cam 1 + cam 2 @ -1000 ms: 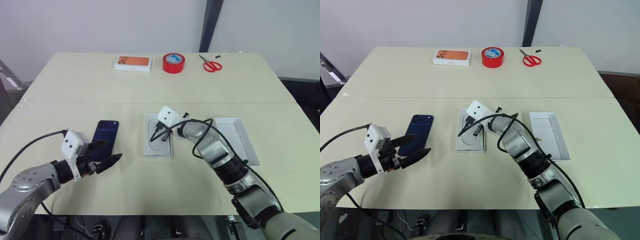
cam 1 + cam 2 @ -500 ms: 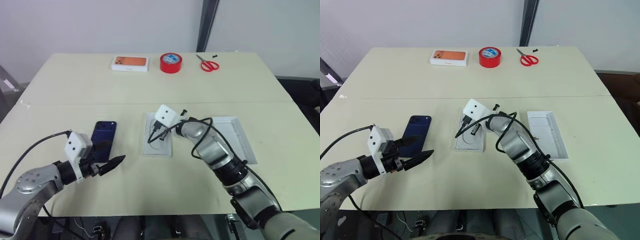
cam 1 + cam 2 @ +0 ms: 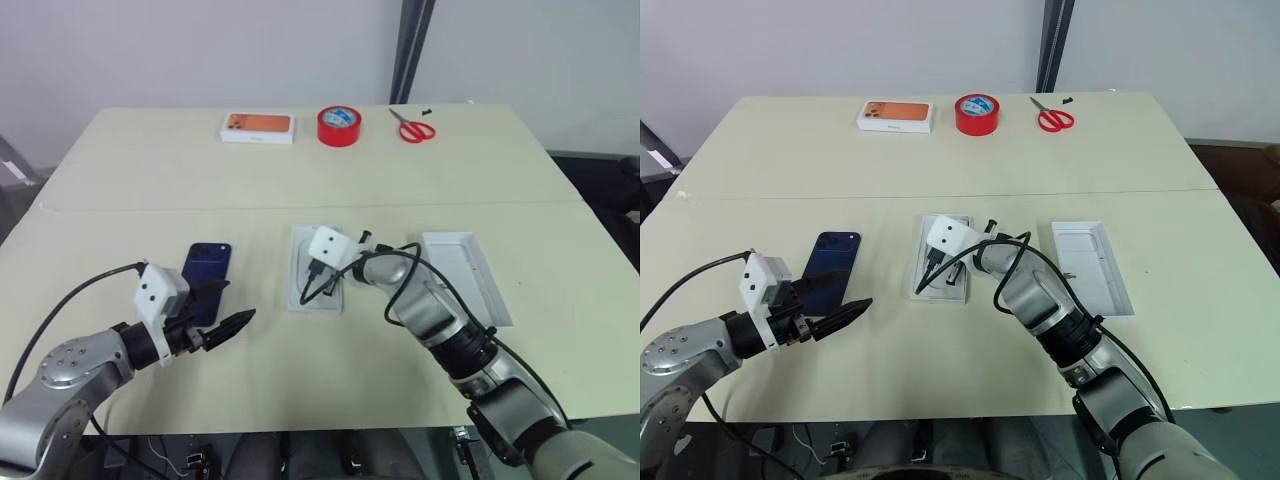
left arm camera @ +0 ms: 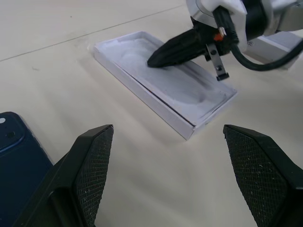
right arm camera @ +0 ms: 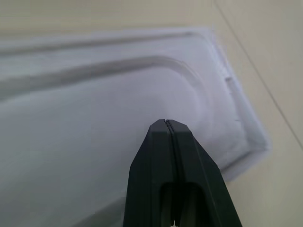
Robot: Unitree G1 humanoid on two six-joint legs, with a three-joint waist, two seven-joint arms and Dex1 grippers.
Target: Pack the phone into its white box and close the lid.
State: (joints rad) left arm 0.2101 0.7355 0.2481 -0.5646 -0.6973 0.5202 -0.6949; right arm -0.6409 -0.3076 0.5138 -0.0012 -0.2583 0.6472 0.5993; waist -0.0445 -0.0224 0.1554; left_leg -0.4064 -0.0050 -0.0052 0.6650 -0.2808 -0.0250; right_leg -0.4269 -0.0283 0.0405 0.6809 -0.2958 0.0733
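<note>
Right gripper [image 4: 156,59], pinched shut and empty, presses the insert [image 3: 944,270] in the white box [image 4: 187,126]; left gripper [image 3: 835,305] gapes beside the phone [image 3: 830,262]: judged next, grasp phone.

Counter [image 3: 150,170]: pale beige. Phone [image 3: 205,281]: dark navy, glossy. White box [image 3: 467,277]: white. Insert [image 4: 165,87]: white. Tape roll [image 3: 338,126]: red. Scissors [image 3: 413,127]: red handles. My end effector fingers [image 4: 92,165]: black, cross-hatched pads.
</note>
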